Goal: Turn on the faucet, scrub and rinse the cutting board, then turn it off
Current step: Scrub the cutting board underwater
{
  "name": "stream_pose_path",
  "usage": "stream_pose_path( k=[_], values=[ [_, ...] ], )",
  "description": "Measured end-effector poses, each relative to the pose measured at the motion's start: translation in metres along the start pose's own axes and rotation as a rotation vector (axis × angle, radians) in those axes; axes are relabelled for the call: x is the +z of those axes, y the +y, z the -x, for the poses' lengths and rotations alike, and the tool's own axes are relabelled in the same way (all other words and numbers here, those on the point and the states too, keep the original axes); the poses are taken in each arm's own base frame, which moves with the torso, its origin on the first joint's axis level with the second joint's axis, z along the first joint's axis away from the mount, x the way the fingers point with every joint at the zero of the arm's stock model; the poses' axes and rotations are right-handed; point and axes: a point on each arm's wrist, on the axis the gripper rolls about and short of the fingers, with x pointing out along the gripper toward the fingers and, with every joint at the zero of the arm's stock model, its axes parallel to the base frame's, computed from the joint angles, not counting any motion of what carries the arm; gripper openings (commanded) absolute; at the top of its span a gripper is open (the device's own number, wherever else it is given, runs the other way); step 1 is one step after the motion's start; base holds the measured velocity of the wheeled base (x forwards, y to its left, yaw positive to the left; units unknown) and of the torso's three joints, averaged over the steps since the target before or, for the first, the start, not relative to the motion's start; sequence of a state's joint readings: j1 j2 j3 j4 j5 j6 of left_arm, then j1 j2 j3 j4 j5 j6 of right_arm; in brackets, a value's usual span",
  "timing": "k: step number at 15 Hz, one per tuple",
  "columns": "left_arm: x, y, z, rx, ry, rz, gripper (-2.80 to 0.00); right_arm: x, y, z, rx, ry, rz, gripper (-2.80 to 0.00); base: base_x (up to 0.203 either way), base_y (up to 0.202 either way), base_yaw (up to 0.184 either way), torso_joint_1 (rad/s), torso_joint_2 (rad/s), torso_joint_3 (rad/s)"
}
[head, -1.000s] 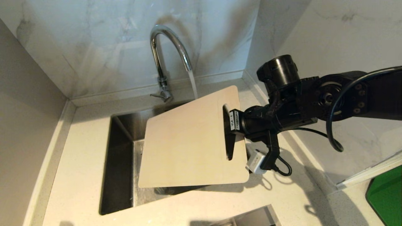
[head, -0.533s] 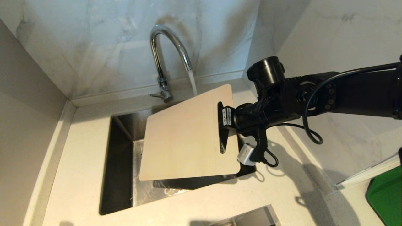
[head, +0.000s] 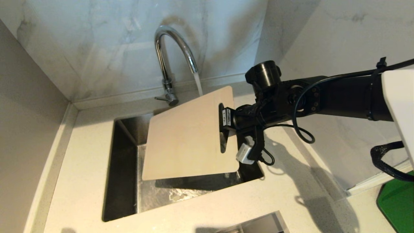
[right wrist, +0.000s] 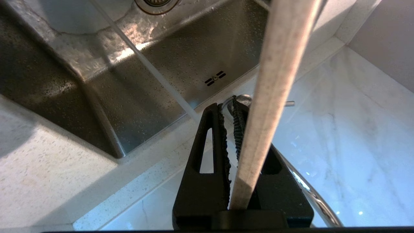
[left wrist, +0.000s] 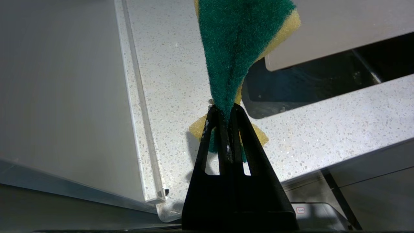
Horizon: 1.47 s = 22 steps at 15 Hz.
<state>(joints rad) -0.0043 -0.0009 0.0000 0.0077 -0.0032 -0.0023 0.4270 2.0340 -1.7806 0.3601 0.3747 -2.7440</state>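
The chrome faucet is running, and its stream falls at the far corner of the cream cutting board. My right gripper is shut on the board's end strip beside the handle slot and holds the board tilted over the steel sink. In the right wrist view the board's edge runs between the jaws of the right gripper, with the water stream beyond. My left gripper is outside the head view, above the counter, shut on a green and yellow sponge.
A pale speckled counter surrounds the sink, with marble walls close behind and to the right. The faucet's thin lever sticks out left at its base. A green object lies at the lower right.
My right arm has stretched out and carried the cutting board leftward and farther over the sink, bringing its far corner closer to the stream. The water has kept running.
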Motion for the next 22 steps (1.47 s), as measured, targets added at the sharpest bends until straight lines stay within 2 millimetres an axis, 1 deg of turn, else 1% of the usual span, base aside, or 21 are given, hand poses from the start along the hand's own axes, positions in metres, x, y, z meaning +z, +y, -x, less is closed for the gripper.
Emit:
stream_pose_path(
  k=[4, 9, 16, 22],
  values=[
    [0.0, 0.0, 0.0, 0.001, 0.0, 0.0, -2.8, -0.004, 0.002, -0.009, -0.001, 0.001, 0.001, -2.8, 0.0, 0.0, 0.0, 0.0, 0.0, 0.0],
    [0.0, 0.0, 0.0, 0.0, 0.0, 0.0, -2.8, -0.016, 0.0, -0.016, -0.005, 0.01, 0.004, -2.8, 0.0, 0.0, 0.0, 0.0, 0.0, 0.0],
    [0.0, 0.0, 0.0, 0.001, 0.0, 0.0, -2.8, -0.015, 0.006, -0.029, -0.002, -0.001, -0.001, -2.8, 0.0, 0.0, 0.0, 0.0, 0.0, 0.0],
    [0.0, 0.0, 0.0, 0.0, 0.0, 0.0, -2.8, -0.015, 0.008, -0.033, -0.005, -0.009, -0.003, -2.8, 0.0, 0.0, 0.0, 0.0, 0.0, 0.0]
  ],
)
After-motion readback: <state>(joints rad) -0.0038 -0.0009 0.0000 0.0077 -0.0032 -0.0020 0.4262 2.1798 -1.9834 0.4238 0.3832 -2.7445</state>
